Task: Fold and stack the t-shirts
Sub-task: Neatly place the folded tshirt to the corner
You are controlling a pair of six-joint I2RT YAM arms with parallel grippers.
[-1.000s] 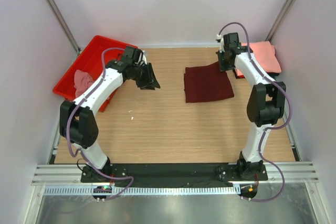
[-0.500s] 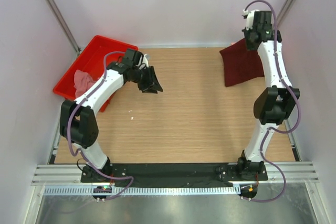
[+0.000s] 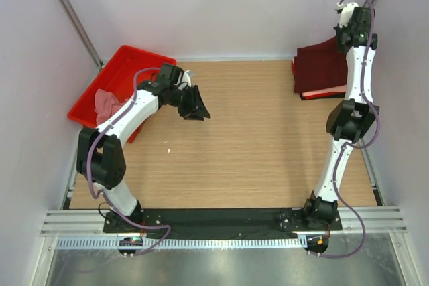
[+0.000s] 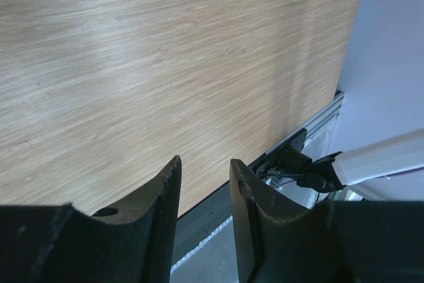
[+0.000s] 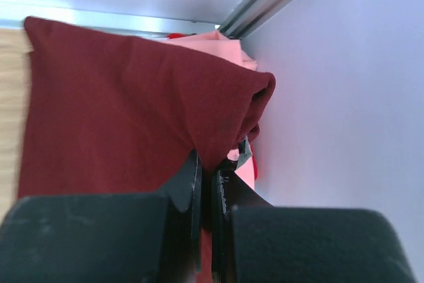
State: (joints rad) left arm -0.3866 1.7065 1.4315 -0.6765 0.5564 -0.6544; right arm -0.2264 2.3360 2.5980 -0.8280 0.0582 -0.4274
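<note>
Your right claw [image 5: 207,170] is clamped shut on a folded edge of the maroon t-shirt [image 5: 119,97]. The cloth bunches over the fingertips, and no gap shows between the jaws. In the top view that claw [image 3: 348,35] sits raised at the far right corner of the table [image 3: 255,152], close to the wall. The maroon t-shirt [image 3: 318,68] spreads from it down over the salmon-pink t-shirt [image 3: 328,93], of which only a thin near edge shows. The right wrist view shows the salmon-pink t-shirt [image 5: 205,39] peeking out behind the maroon fold.

Your left claw [image 3: 194,105] hangs over the left half of the table, just beside the red tray [image 3: 134,58]. Its jaws stand partly apart with nothing between them [image 4: 204,170], and only bare wood [image 4: 165,64] lies beneath. A crumpled pink t-shirt [image 3: 106,102] lies in the tray.
</note>
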